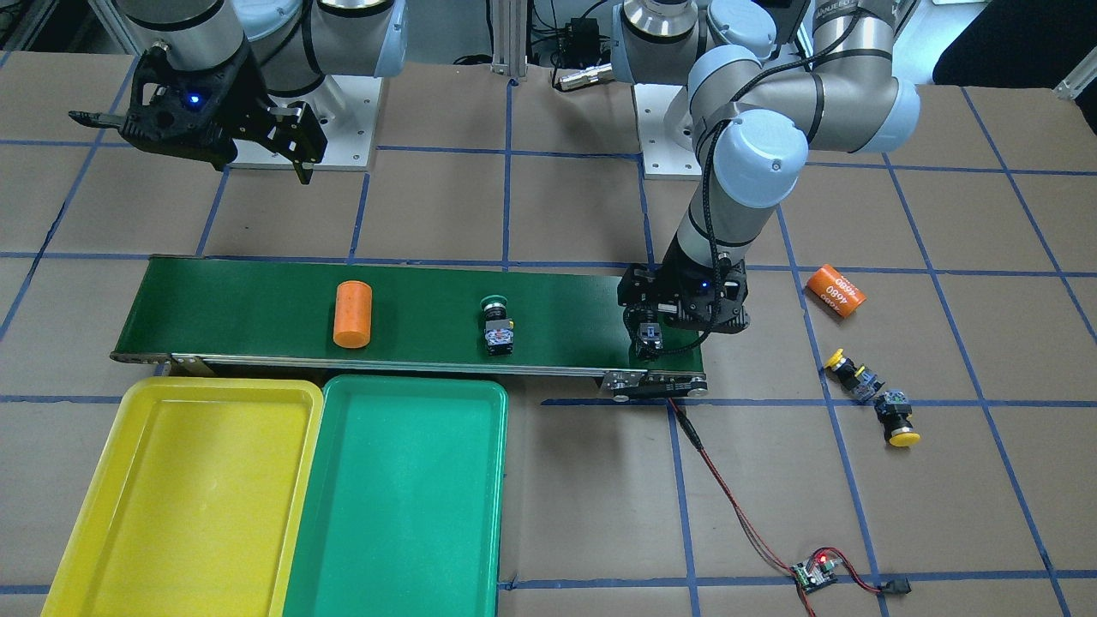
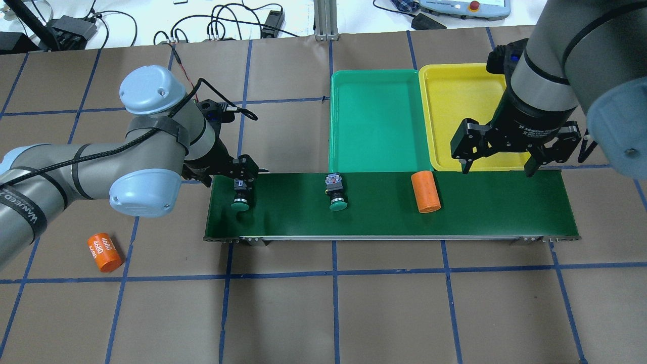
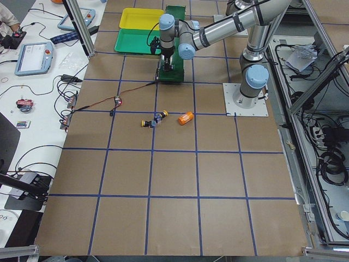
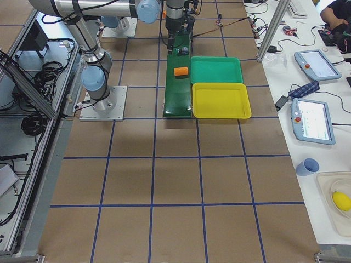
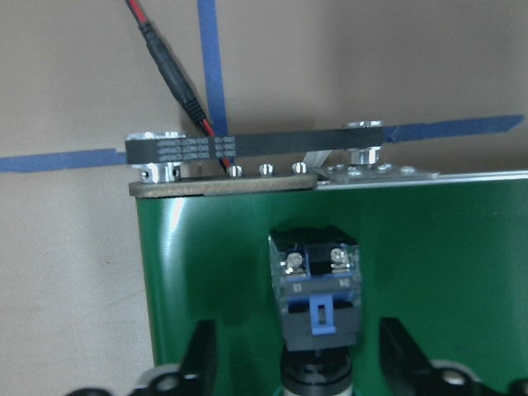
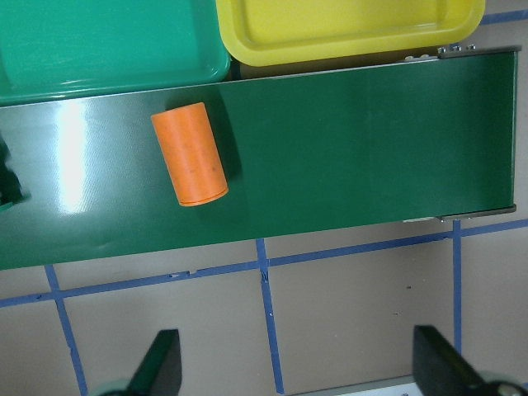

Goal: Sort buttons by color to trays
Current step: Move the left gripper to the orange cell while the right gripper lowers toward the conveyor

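Left gripper (image 5: 297, 338): jaws apart, straddling a green button (image 2: 240, 197) lying at the 9 o'clock end of the conveyor belt (image 2: 505, 202), overhead view. Right gripper (image 2: 498, 164): jaws wide apart, above the 3 o'clock end. Green tray (image 2: 376, 121) and yellow tray (image 2: 455, 101) hold nothing. I judge this a release. I recommend a straight vertical retreat, with the fingers clear of the cap, lest the button roll.
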Motion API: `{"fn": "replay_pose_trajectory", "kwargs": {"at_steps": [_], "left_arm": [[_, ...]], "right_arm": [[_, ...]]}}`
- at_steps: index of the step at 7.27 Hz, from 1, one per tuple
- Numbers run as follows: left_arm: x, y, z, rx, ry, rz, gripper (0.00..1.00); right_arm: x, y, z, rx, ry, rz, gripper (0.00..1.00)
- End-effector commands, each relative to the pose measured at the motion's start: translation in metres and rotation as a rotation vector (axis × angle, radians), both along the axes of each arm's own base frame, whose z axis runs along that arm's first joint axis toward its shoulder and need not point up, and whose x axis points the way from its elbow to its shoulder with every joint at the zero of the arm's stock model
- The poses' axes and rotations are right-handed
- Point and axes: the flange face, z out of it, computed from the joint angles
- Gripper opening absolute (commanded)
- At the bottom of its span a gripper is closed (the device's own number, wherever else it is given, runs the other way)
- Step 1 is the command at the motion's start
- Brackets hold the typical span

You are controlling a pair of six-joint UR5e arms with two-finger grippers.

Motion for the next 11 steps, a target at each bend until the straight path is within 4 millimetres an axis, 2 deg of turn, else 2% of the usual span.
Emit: {"fn": "replay_pose_trajectory", "kwargs": {"at_steps": [1, 2, 3, 4, 5, 6, 7, 8, 10, 11], "left_arm": [[0.058, 0.003, 0.032, 0.096, -0.01, 0.114, 1.0], [0.128, 0.002, 0.033, 0.111, -0.002, 0.268, 1.0], [0.184, 0.015, 0.026, 0.125, 0.009, 0.39, 1.0], [0.226, 0.034, 0.008, 0.166, 0.022, 0.489, 1.0], [0.264, 0.062, -0.021, 0.221, 0.049, 0.596, 1.0], [0.285, 0.085, -0.05, 0.224, 0.065, 0.678, 1.0], [0.291, 0.093, -0.072, 0.163, 0.041, 0.695, 1.0], [0.289, 0.098, -0.092, 0.139, 0.029, 0.707, 1.0], [0.289, 0.101, -0.088, 0.129, 0.003, 0.681, 1.0], [0.296, 0.098, -0.091, 0.122, -0.03, 0.634, 0.97]], "right_arm": [[0.0, -0.01, -0.011, -0.005, -0.01, 0.001, 1.0], [0.0, -0.014, -0.02, 0.013, -0.01, 0.0, 1.0], [0.002, -0.029, -0.035, 0.011, -0.031, -0.007, 1.0], [0.004, -0.042, -0.044, -0.007, -0.051, -0.018, 1.0], [0.004, -0.047, -0.048, -0.017, -0.053, -0.018, 1.0], [0.003, -0.06, -0.064, -0.02, -0.051, -0.017, 1.0], [0.006, -0.071, -0.072, -0.04, -0.049, -0.021, 1.0], [0.009, -0.069, -0.076, -0.029, -0.049, -0.038, 1.0], [0.02, -0.064, -0.083, -0.01, -0.134, -0.073, 1.0], [0.03, -0.059, -0.089, 0.0, -0.133, -0.105, 1.0]]}}
